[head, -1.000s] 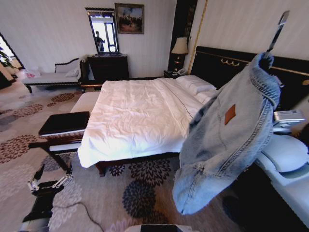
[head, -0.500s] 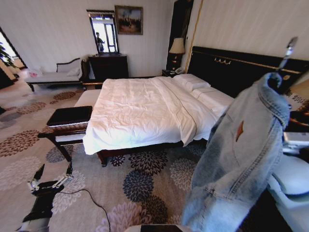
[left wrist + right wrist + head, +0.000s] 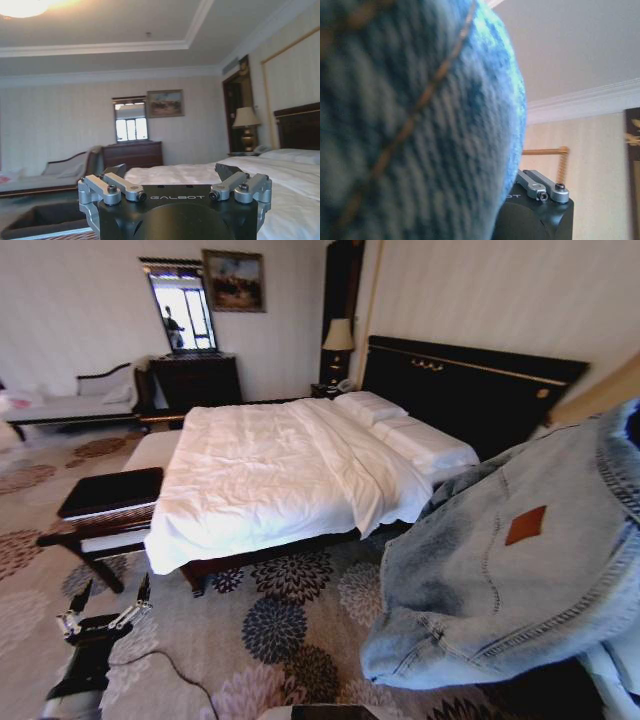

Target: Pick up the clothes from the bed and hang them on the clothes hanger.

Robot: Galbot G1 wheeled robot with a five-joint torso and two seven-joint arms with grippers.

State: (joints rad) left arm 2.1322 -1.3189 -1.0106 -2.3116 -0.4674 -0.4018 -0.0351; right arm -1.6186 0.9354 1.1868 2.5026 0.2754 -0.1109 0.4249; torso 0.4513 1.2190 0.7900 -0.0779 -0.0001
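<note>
The clothes [image 3: 510,560], a light-blue denim jacket with a brown patch, hang in the air at the right, off the bed. Denim [image 3: 405,115] covers most of the right wrist view and hides part of my right gripper; its black base [image 3: 535,212] and one silver finger show beside the cloth that it holds up. The bed [image 3: 270,475] with its white duvet and pillows stands ahead with nothing on it. My left gripper [image 3: 100,617] hangs low at the left over the carpet, open and holding nothing [image 3: 171,172]. The clothes hanger is out of view.
A dark bench with a white cushion [image 3: 105,502] stands at the bed's foot. A dresser with a mirror [image 3: 195,380], a chaise [image 3: 70,405] and a lamp [image 3: 338,338] line the far wall. A cable [image 3: 175,665] lies on the flowered carpet.
The camera has turned, so the bed sits further left in the picture. The jacket now hangs nearer and further right, its collar past the frame's edge. The left arm has not moved.
</note>
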